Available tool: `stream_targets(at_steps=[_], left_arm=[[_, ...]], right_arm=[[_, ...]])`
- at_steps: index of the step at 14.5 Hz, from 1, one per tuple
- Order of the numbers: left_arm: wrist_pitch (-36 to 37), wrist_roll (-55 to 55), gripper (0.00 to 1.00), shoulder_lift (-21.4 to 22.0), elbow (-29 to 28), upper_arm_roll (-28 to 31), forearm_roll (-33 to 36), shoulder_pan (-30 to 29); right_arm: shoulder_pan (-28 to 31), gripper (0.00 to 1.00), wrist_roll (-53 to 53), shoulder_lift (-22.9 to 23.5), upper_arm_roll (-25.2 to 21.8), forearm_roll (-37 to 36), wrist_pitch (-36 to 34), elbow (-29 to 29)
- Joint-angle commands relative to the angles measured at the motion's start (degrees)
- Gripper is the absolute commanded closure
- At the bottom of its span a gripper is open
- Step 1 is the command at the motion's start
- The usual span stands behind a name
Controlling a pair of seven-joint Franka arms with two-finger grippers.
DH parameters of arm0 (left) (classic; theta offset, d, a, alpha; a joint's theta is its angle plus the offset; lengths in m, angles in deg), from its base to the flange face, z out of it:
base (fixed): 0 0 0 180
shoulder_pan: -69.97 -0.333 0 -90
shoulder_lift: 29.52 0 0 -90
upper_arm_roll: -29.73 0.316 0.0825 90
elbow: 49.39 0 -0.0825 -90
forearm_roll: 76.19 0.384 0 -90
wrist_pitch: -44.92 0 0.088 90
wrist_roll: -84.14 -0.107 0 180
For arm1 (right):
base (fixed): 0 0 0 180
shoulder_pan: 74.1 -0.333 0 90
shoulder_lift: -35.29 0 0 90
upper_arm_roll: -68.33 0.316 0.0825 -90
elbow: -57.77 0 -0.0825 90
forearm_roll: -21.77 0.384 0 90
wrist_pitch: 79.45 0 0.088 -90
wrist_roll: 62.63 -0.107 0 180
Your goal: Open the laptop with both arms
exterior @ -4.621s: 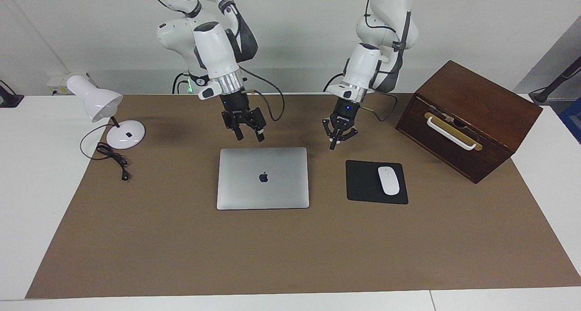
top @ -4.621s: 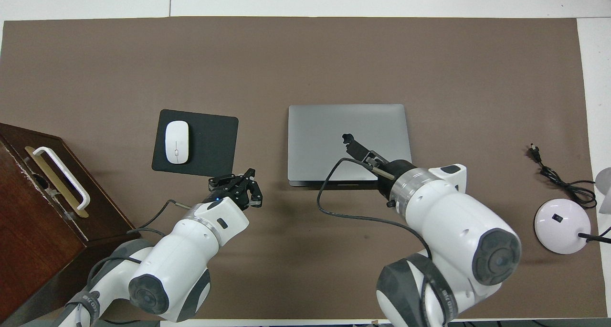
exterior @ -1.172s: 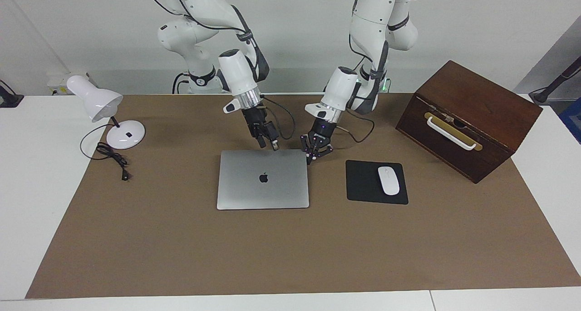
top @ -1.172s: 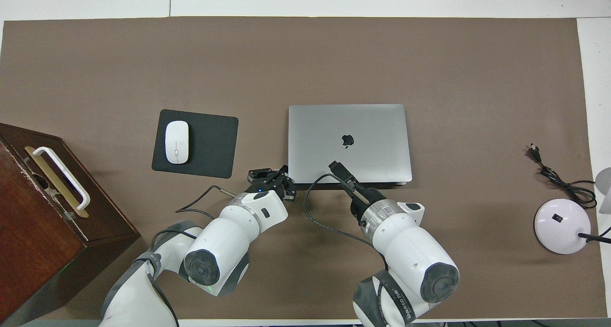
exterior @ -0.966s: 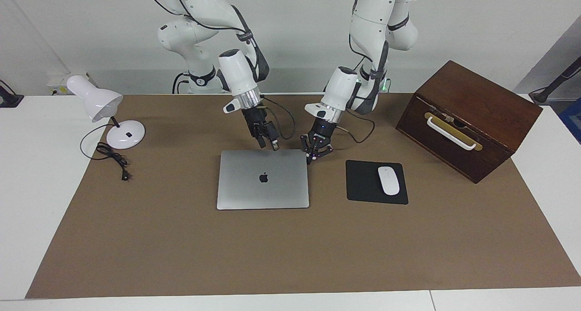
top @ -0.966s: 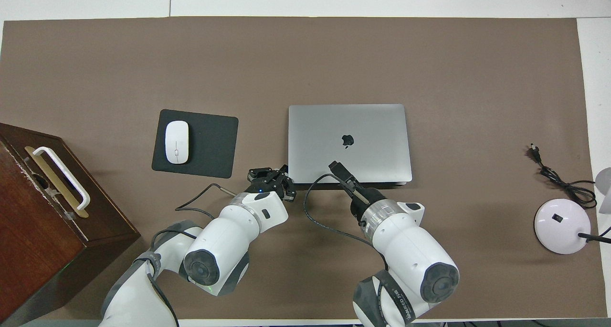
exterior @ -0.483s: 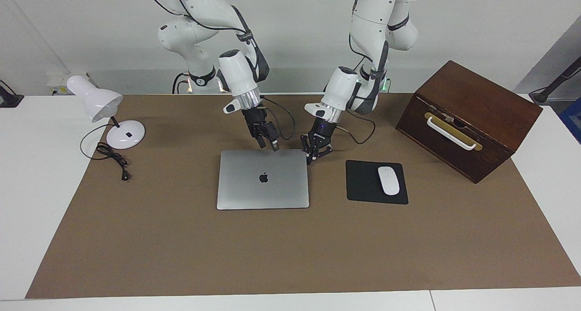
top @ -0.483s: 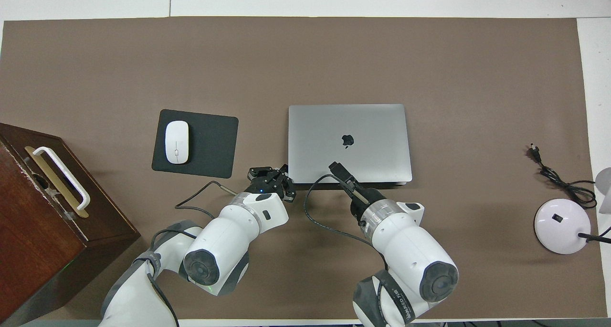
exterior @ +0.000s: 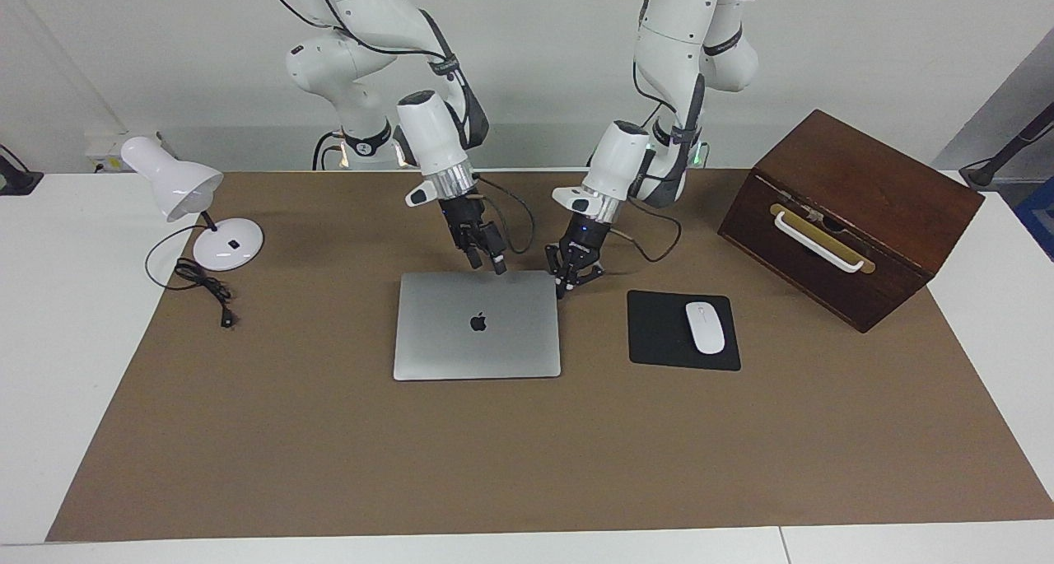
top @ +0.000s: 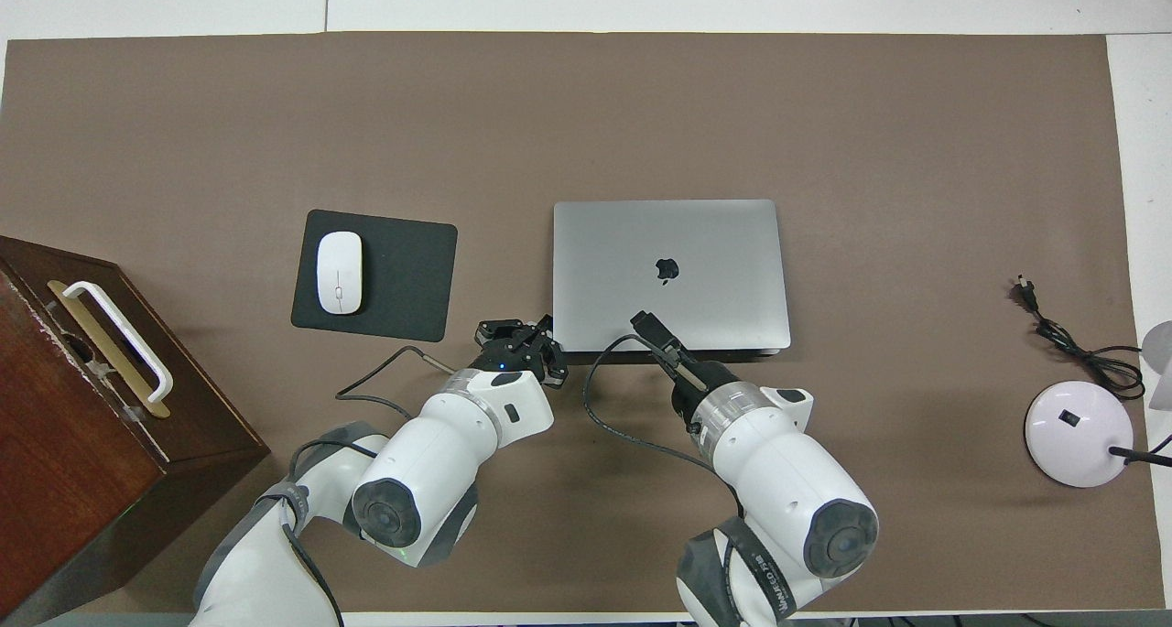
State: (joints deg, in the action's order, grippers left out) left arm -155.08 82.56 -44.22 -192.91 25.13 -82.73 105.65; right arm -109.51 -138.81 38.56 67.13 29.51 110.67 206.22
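Note:
The silver-grey laptop lies closed and flat on the brown mat, apple logo up; it also shows in the overhead view. My right gripper is low at the laptop's edge nearest the robots, about mid-edge, with its fingers apart; in the overhead view it overlaps that edge. My left gripper is open at the laptop's near corner toward the left arm's end, down by the mat; it also shows in the overhead view. I cannot tell whether either gripper touches the laptop.
A black mouse pad with a white mouse lies beside the laptop toward the left arm's end. A brown wooden box stands past it. A white desk lamp and its cable are at the right arm's end.
Since 4.6 s ago both grippers came down and inward to the laptop's near edge. Over the last second nothing has visibly moved.

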Motion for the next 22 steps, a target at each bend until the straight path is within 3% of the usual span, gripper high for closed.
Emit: stream_targets(at_steps=[1,9,12,22], left_arm=[[-0.74,-0.71,1.00,1.25,-0.88,0.29,-0.49,1.42],[-0.74,-0.71,1.00,1.87,-2.28,0.29,-0.40,1.42],[-0.74,-0.63,1.00,4.41,-4.92,0.29,-0.40,1.42],[-0.57,-0.10,1.00,4.15,-4.14,0.12,-0.40,1.50]], right_arm=[[0.26,0.00,1.73,0.07,0.15,0.44,-1.33,-0.80],[0.35,0.00,2.26,0.16,0.15,0.44,-1.42,-0.80],[0.26,0.00,2.00,0.07,0.15,0.35,-1.42,-0.88],[0.17,0.00,1.91,0.16,0.15,0.44,-2.74,-1.59]])
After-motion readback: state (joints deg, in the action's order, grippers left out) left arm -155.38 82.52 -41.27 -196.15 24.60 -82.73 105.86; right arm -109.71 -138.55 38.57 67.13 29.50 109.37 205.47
